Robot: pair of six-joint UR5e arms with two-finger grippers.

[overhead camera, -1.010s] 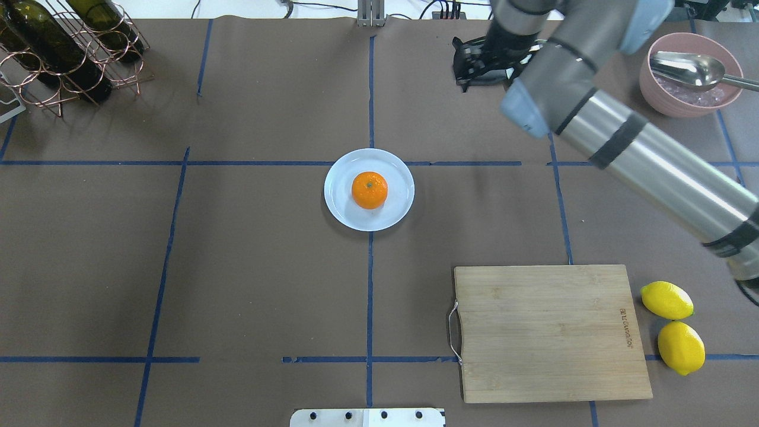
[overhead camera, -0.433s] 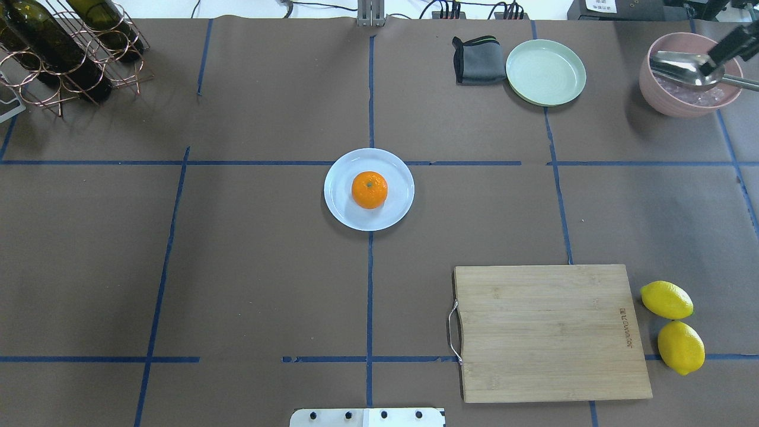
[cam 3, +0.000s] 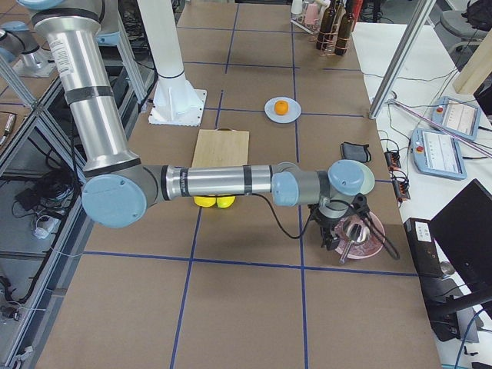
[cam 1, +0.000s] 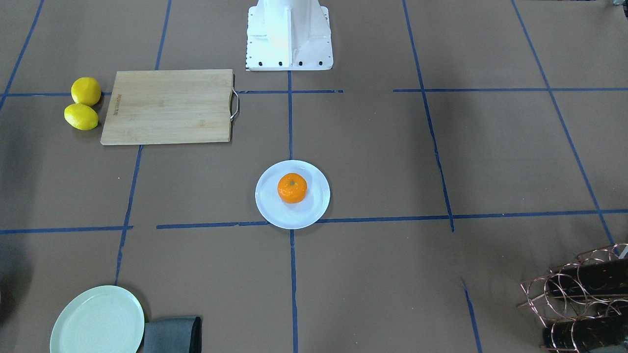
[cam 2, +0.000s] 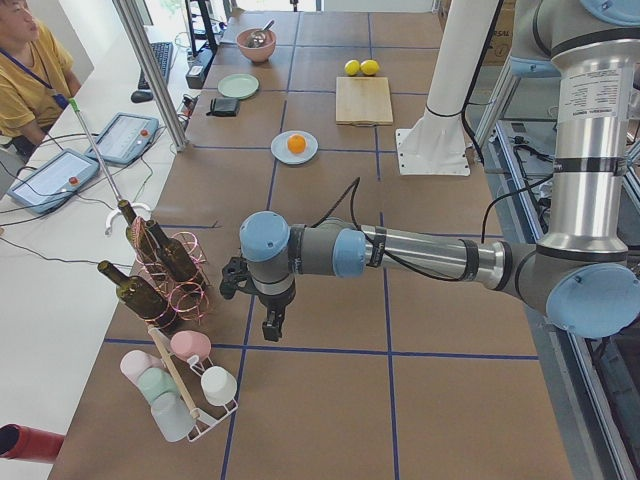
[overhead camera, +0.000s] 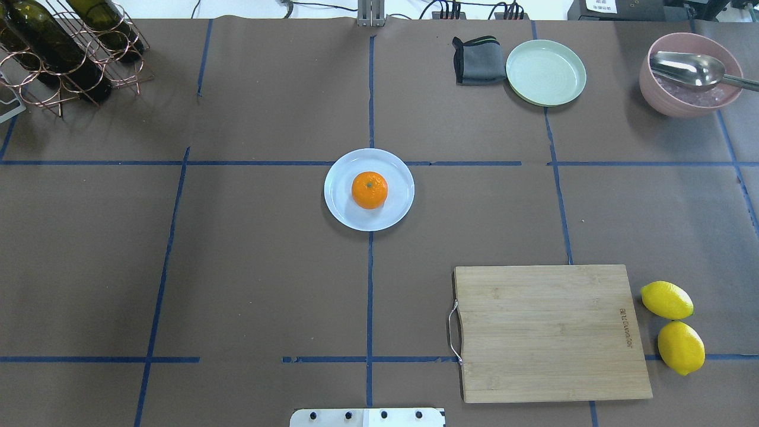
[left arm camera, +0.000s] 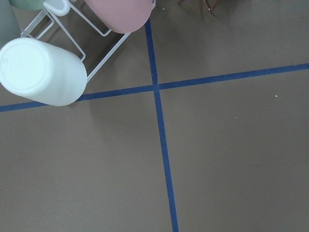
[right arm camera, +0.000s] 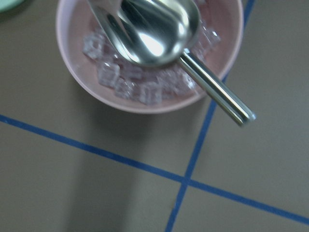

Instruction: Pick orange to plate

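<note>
The orange (overhead camera: 369, 190) rests in the middle of the white plate (overhead camera: 341, 210) at the table's centre, stem dimple up; the front-facing view shows the same orange (cam 1: 292, 188) on the plate (cam 1: 274, 212). Neither gripper is near it. My left gripper (cam 2: 268, 328) shows only in the left side view, hanging above the table's left end beside the bottle rack. My right gripper (cam 3: 336, 244) shows only in the right side view, above the pink bowl. Both are open. The wrist views show no fingers.
A pale green plate (overhead camera: 545, 72) and a grey cloth (overhead camera: 474, 60) lie at the back right, with a pink bowl (overhead camera: 664, 102) of ice and a metal scoop. A wooden cutting board (overhead camera: 551, 332) and two lemons (overhead camera: 666, 300) are front right. The bottle rack (overhead camera: 65, 53) stands back left.
The right arm, which hung over the green plate and cloth, has swung right and left the overhead view. Orange and plate have not moved.
</note>
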